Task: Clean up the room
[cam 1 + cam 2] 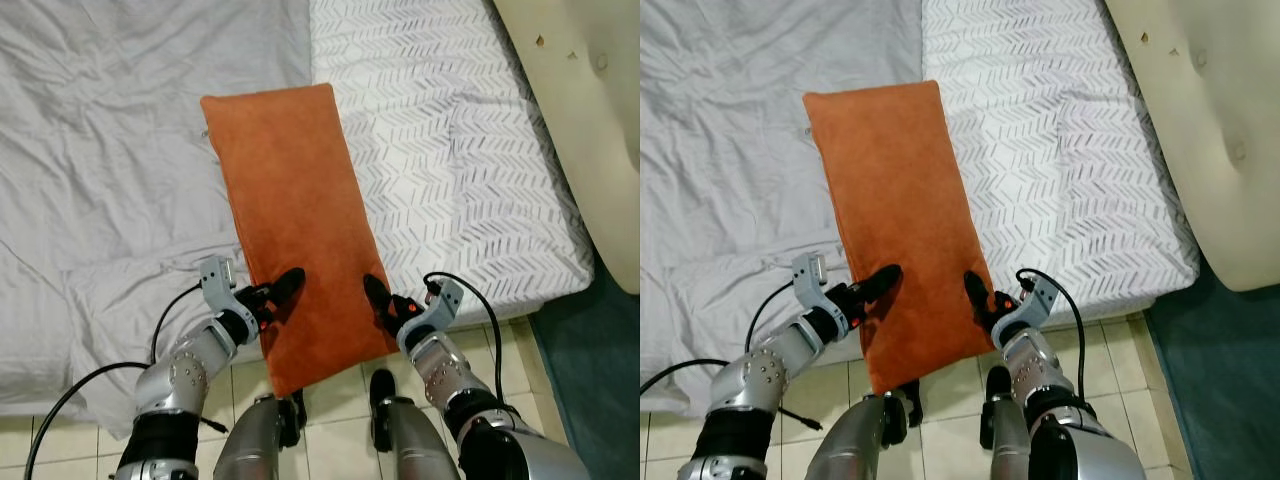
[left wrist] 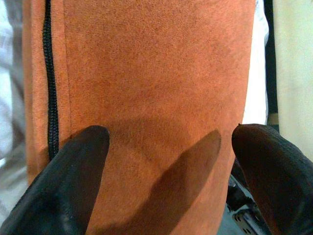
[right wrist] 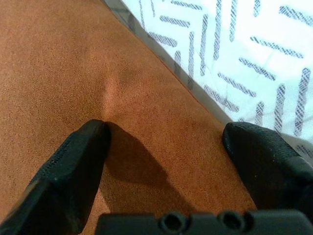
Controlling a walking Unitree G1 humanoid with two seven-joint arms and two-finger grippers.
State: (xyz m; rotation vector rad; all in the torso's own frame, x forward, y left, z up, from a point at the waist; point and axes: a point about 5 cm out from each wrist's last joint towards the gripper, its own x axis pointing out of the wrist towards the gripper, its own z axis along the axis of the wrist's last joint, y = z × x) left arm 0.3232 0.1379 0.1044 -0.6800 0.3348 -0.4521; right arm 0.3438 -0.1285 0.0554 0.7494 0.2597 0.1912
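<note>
A long orange cushion [image 1: 290,220] lies lengthwise on the bed, and its near end hangs over the bed's edge toward me. A black zip [image 2: 49,98] runs along its left side. My left gripper [image 1: 282,288] is at the near left edge of the cushion, open, with its fingers [image 2: 73,176] spread wide over the fabric. My right gripper [image 1: 377,297] is at the near right edge, also open. One of its fingertips [image 3: 78,161] presses a small dent into the cushion [image 3: 98,73].
A crumpled grey sheet [image 1: 100,150] covers the bed's left half and a white chevron-patterned cover [image 1: 450,150] the right. A cream padded piece [image 1: 590,100] stands at the right. Below are a tiled floor [image 1: 330,430], a teal rug [image 1: 590,370] and my own legs [image 1: 250,440].
</note>
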